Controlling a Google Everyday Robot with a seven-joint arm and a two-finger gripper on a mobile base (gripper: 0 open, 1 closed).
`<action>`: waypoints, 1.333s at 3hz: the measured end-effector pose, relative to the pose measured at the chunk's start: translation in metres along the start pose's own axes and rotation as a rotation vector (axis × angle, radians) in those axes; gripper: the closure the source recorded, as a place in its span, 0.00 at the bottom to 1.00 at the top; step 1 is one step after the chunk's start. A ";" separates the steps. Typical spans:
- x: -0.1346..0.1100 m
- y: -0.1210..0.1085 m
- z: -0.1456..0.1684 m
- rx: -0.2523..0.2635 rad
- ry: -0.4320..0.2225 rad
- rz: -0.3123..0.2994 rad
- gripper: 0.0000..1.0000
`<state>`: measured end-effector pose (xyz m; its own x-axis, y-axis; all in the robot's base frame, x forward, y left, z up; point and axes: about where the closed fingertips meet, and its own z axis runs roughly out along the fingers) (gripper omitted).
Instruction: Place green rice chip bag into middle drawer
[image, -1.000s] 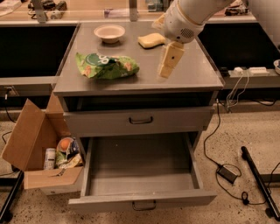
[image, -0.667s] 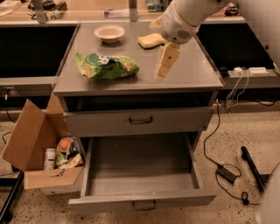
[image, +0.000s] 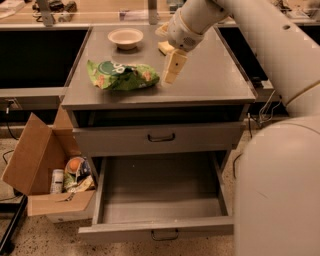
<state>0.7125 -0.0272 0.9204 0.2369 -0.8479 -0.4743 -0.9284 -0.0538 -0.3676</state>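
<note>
Green rice chip bag (image: 122, 75) lies crumpled on the bench (image: 215, 82), left of centre, w/ the hand (image: 171, 70) hanging just right of it, pointing down, open or closed can't tell; middle drawer (image: 160, 212) below is pulled out toward the near side, bowl (image: 125, 37) at far edge.

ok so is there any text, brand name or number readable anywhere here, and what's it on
No text can be read with certainty.
green rice chip bag: dark green round logo, lettering too blurred to read.
Packs in the cardboard box: labels too small to read.
gripper, above the cabinet top just right of the bag: no markings visible.
middle drawer, open: no label visible.
</note>
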 end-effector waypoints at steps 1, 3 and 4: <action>-0.002 -0.017 0.030 -0.006 -0.018 -0.004 0.00; -0.023 -0.033 0.072 -0.047 -0.074 -0.032 0.00; -0.036 -0.033 0.084 -0.076 -0.098 -0.055 0.17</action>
<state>0.7588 0.0491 0.8825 0.3111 -0.7874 -0.5321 -0.9314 -0.1415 -0.3352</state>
